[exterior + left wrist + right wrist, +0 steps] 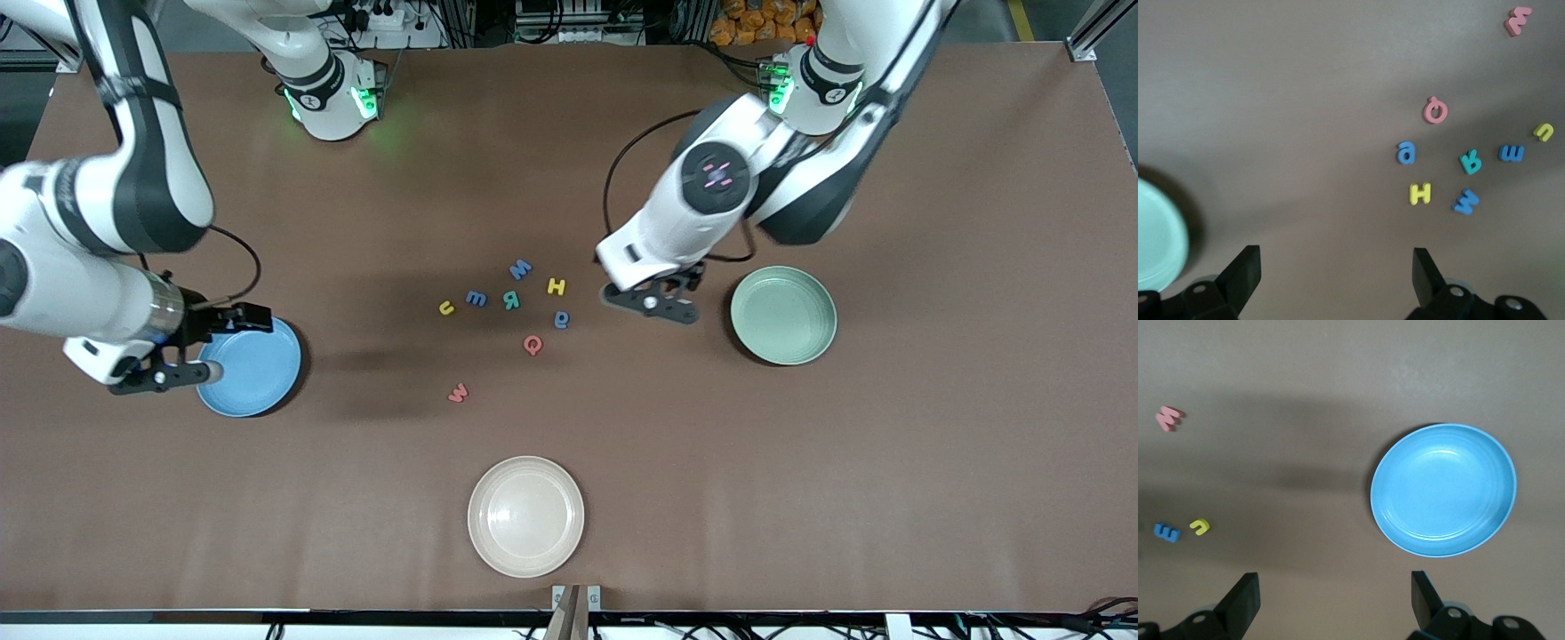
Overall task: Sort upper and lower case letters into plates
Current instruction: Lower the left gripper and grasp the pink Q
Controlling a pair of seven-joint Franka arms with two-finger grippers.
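Sorting not yet begun: all eight letters lie loose on the brown table, all three plates bare

At nine o'clock the right gripper point(182, 351) hangs released over the rim of the round blue plate point(253, 373); at centre, the chunky foam letters point(511, 300) cluster; at three o'clock the left gripper point(653, 298) hovers released between the yellow H point(556, 286) and the pale green plate point(784, 316); next, I judge, it must descend on one letter

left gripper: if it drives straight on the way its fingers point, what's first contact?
Probably bare table. The left gripper, fingers open, points down between the pale green plate and the yellow H; neither looks in line, though depth is unclear.
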